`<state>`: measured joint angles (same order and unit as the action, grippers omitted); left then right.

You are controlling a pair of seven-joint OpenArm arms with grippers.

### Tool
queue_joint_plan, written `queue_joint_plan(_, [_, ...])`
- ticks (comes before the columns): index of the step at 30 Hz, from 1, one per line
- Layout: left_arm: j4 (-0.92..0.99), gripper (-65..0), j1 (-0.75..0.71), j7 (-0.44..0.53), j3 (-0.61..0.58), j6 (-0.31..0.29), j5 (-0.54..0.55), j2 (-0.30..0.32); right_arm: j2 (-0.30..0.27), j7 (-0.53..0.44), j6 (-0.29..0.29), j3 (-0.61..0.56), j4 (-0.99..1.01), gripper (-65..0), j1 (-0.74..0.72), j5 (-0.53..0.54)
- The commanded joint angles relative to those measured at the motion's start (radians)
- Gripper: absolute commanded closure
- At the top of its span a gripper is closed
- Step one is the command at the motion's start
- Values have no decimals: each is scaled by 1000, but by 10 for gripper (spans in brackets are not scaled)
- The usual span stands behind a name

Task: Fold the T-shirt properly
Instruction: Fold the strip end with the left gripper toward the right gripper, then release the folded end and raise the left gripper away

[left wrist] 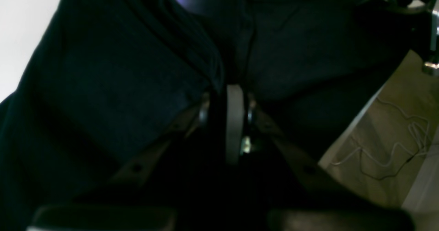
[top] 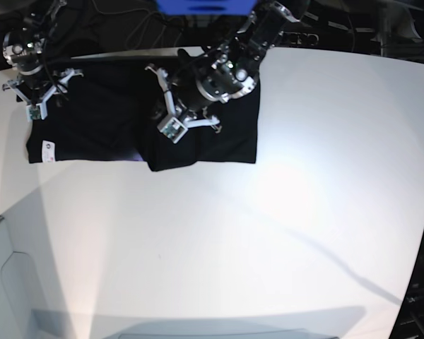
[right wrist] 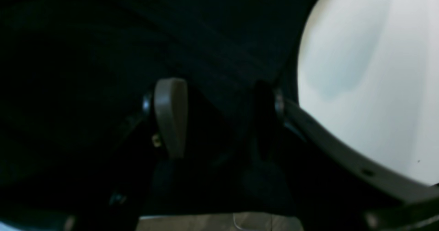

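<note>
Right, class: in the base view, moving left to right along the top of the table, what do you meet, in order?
Right claw at the T-shirt's left end → small white label near its lower left corner → left claw over the shirt's folded right part → bare white table.

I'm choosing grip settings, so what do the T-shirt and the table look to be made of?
T-shirt: soft matte black cloth, likely knit cotton; it drapes and creases in folds and gives no shine. Table: smooth, hard white surface, perhaps laminate or painted board; it shows a soft glare patch.
</note>
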<state>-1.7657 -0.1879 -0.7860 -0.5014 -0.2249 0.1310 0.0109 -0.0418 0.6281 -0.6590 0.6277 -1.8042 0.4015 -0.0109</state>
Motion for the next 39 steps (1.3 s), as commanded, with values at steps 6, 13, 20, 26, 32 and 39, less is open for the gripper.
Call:
queue_joint_plan(6, [3, -3, 12, 12, -3, -5, 11, -12, -10, -18, -20, 5, -16, -318, 0, 12])
queue_joint_plan(13, [-15, -340, 23, 12, -4, -11, 19, -10, -10, -18, -20, 5, -16, -318, 0, 12])
queue_joint_plan(20, [-150, -405, 18, 12, 4, -8, 19, 33, -10, -12, -20, 11, -16, -318, -22, 12])
queue_joint_plan(26, [-165, -261, -20, 15, 8, -6, 20, 149, -8, -14, -14, 31, -52, -327, -43, 12])
queue_joint_plan(32, [-185, -252, -106, 23, 182, -12, 20, 212, 13, -11, -18, 153, -42, -395, -109, 12])
queue_joint_plan(39, [-185, -252, -160, 24, 533, -17, 158, 212, 6, -17, -20, 162, 62, -400, -125, 16])
